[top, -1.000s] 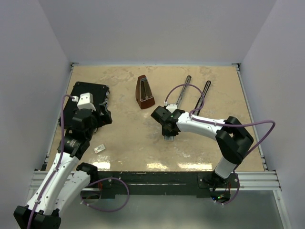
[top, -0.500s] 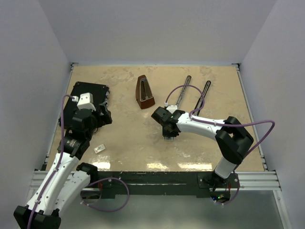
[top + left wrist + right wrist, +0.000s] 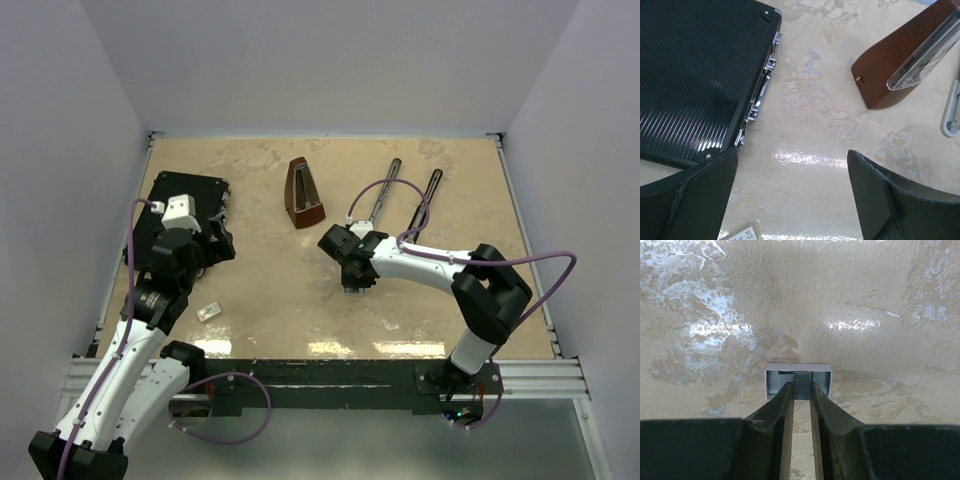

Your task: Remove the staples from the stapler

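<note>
The stapler (image 3: pixel 385 192) lies opened at the back right of the table, its second long bar (image 3: pixel 430 192) beside it. My right gripper (image 3: pixel 801 390) is low over the table in front of the stapler, shut on a short silvery strip of staples (image 3: pixel 801 379). The strip's far end sits over a small white open box (image 3: pixel 771 381) that holds more silvery strips. From above, the right gripper (image 3: pixel 351 284) points down at the tabletop. My left gripper (image 3: pixel 792 200) stands wide open above bare table with nothing between its fingers. One end of the stapler (image 3: pixel 952 112) shows at the right edge of the left wrist view.
A large flat black case (image 3: pixel 180 215) lies at the left, under the left gripper (image 3: pixel 215 243). A brown pyramid metronome (image 3: pixel 303 193) stands at the back centre. A small flat white piece (image 3: pixel 208 311) lies near the left arm. White walls enclose the table.
The right wrist has shifted very slightly down and toward the front right with the strip in its grip. The left arm has not moved.
</note>
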Tool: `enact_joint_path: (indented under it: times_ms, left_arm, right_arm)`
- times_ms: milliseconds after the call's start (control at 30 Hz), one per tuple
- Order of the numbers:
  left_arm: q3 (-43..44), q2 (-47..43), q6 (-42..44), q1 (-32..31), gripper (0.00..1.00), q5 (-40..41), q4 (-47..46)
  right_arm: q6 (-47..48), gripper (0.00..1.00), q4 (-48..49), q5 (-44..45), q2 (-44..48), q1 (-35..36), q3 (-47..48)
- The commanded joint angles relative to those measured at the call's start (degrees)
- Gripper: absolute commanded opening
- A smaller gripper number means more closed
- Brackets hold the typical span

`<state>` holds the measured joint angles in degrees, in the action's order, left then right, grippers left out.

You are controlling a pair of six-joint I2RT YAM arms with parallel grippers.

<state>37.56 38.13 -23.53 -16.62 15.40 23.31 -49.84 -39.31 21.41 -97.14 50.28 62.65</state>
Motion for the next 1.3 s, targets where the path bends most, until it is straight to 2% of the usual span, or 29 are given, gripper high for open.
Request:
enact_joint_path:
  times_ms: [0,1267]
  left_arm:
    - [-0.38,-0.42,-0.55,0.27,0.95,0.07,-1.16]
    - [-0.56,-0.78,-0.55,0.19,0.95,0.16,-1.16]
  right_arm:
    - [-0.52,0.21,0.90,0.74,0.73,-0.10,-0.16]
    - [-1.40,0.25,-0.42,1.62,-1.91,-0.01,1.86]
